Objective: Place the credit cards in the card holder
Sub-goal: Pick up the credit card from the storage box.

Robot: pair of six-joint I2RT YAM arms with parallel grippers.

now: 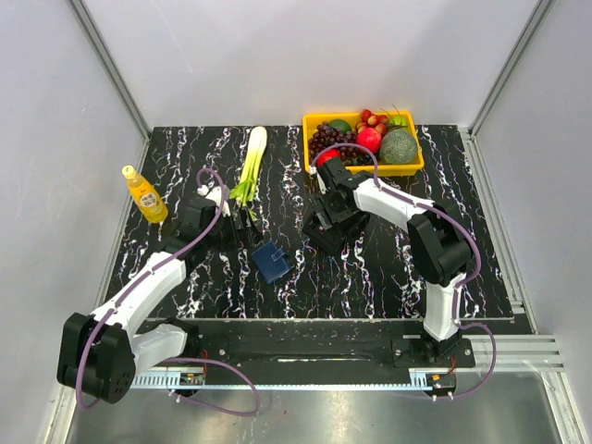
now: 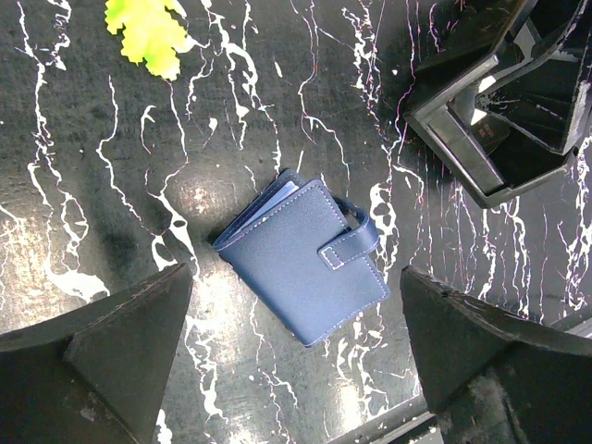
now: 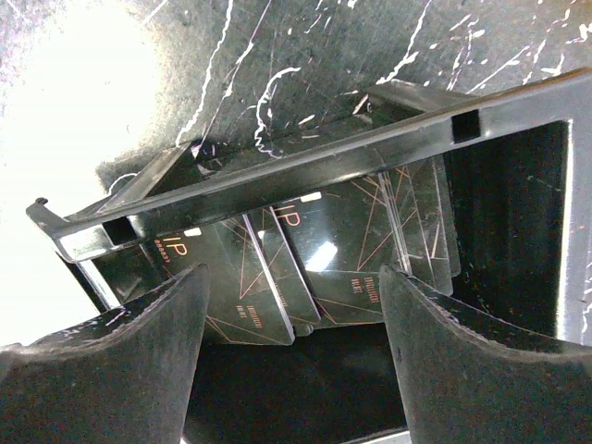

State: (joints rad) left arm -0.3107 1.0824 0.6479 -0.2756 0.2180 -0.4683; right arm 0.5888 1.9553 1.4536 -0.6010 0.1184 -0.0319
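One closed card holder (image 2: 301, 264) lies flat beneath the spread, empty left gripper (image 2: 294, 282). The right gripper (image 3: 294, 282), also spread, reaches down over one black tray (image 3: 277, 174) holding at least three overlapping dark credit cards (image 3: 338, 250).

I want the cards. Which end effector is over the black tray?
The right end effector: it hangs open over the black tray of cards, while the left end effector is over the blue card holder.
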